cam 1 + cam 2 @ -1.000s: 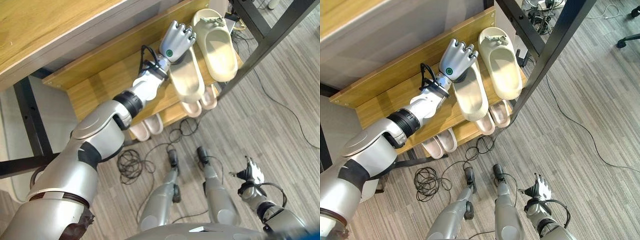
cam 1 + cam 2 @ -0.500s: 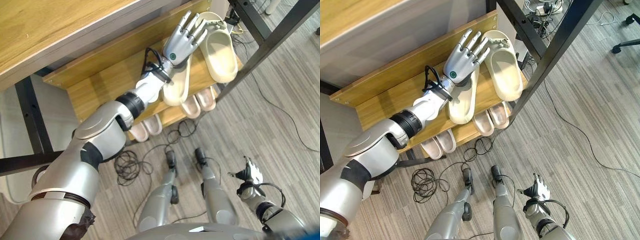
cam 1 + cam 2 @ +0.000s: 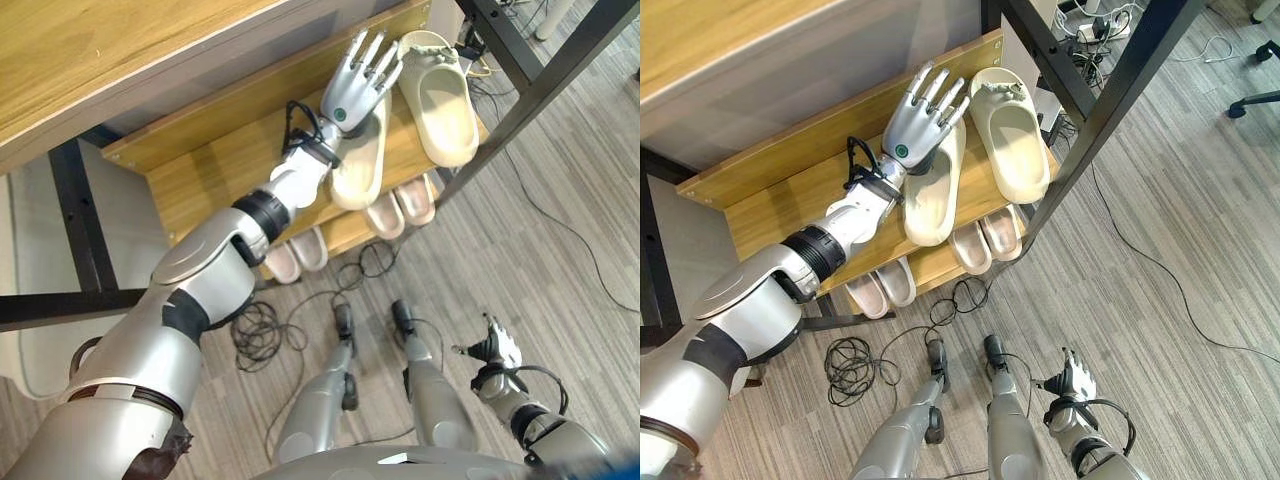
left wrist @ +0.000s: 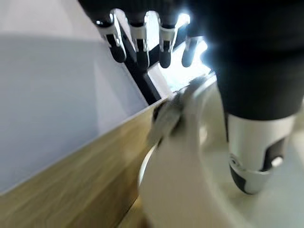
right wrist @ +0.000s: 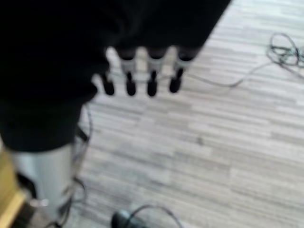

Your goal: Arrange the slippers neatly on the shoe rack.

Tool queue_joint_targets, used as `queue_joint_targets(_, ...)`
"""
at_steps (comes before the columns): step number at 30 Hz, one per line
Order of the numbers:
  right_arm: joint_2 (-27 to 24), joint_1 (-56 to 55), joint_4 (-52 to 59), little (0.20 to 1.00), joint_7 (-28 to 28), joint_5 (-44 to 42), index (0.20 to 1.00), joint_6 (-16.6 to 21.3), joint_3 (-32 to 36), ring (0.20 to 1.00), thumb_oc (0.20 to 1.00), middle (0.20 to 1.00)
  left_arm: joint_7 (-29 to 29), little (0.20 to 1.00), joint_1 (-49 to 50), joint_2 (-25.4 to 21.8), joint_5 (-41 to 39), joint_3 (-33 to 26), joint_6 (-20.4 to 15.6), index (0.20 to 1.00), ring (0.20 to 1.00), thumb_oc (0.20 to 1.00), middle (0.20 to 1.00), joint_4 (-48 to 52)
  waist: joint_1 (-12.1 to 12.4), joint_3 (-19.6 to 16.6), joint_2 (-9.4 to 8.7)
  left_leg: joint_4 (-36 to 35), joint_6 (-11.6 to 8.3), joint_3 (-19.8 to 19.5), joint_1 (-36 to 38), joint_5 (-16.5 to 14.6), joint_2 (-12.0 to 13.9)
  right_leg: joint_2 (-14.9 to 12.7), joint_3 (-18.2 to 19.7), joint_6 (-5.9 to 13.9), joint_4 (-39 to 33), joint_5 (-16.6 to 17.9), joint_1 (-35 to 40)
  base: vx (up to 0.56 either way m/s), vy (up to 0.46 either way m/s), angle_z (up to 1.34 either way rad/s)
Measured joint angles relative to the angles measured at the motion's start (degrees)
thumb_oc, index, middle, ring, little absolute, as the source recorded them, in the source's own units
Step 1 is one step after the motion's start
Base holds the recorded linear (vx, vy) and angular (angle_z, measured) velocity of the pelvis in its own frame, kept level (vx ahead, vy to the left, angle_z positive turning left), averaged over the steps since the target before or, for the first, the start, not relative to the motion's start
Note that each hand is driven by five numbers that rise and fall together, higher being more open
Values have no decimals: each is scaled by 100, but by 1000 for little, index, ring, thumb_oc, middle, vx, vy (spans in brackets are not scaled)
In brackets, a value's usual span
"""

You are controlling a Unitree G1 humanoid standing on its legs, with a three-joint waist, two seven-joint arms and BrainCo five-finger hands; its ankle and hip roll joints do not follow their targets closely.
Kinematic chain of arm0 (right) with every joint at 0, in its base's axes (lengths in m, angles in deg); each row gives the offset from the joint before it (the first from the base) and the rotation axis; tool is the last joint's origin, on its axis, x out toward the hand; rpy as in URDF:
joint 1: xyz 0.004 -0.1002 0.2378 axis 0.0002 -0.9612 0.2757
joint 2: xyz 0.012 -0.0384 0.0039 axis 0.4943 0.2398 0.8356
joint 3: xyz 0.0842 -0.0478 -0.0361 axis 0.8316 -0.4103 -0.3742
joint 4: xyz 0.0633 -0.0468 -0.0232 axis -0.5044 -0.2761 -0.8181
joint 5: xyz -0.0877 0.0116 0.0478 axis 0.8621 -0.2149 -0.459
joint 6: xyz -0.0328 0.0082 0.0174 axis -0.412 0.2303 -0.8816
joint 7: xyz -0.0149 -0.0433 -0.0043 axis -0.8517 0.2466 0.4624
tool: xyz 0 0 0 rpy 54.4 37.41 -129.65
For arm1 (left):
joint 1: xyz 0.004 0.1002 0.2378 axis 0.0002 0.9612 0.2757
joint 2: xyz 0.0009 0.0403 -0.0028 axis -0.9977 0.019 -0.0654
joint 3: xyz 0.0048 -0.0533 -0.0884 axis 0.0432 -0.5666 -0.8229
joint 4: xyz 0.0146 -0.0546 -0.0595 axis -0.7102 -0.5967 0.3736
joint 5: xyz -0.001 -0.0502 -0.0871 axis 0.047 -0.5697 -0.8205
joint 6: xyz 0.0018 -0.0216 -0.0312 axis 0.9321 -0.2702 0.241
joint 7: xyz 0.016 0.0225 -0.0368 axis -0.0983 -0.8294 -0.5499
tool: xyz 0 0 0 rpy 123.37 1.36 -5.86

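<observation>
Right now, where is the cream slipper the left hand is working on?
The cream slipper lies on the shoe rack's top shelf under the open left hand, just left of its mate, angled a little toward it.

A wooden shoe rack (image 3: 770, 205) crosses the upper middle of the frame. Two cream slippers (image 3: 1015, 150) lie side by side on its top shelf at right. Two pairs of pink slippers (image 3: 982, 240) rest on the lower shelf.

The shoe rack (image 3: 790, 200) looks like light matt wood with visible grain, and on its top shelf the two cream slippers (image 3: 1012, 150) look like smooth matt foam or rubber, while the floor (image 3: 1160, 300) below it is matt grey wood-look planks.
</observation>
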Motion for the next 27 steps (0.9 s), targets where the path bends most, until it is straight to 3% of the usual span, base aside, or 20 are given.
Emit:
queue_joint_targets(6, -71, -172, 2, 1000, 49, -83, 1000, 0, 10, 1000, 1000, 1000, -97, 1000, 28, -212, 53, -1, -129, 1000, 1000, 1000, 1000, 228, 138, 17, 159, -1, 1, -11, -6, 1, -3, -3, -10, 0, -8, -1, 2, 0, 0, 0)
queue_joint_targets(15, -97, -175, 20, 1000, 138, -147, 1000, -2, 63, 1000, 1000, 1000, -294, 1000, 71, -630, 42, -43, -337, 1000, 1000, 1000, 1000, 855, 158, 20, 176, -10, -19, -56, -10, 15, 9, 7, -58, -1, -12, -3, 11, 0, -2, 0)
queue_joint_targets(23, -100, -176, 30, 1000, 212, -148, 1000, -20, 191, 1000, 1000, 1000, -446, 1000, 224, -691, -78, -288, -509, 1000, 1000, 1000, 1000, 1411, 271, 67, 203, -12, -39, -72, -2, 29, 11, 5, -87, -1, -12, -3, 27, 0, 0, 0)
queue_joint_targets(27, -122, -199, 87, 1000, 244, -153, 1000, -102, 281, 1000, 1000, 1000, -625, 1000, 276, -1026, -80, -289, -682, 1000, 1000, 1000, 1000, 1823, 273, 199, 298, -12, -47, -74, 30, 35, 7, 0, -97, -1, -12, -3, 62, 0, 0, 0)
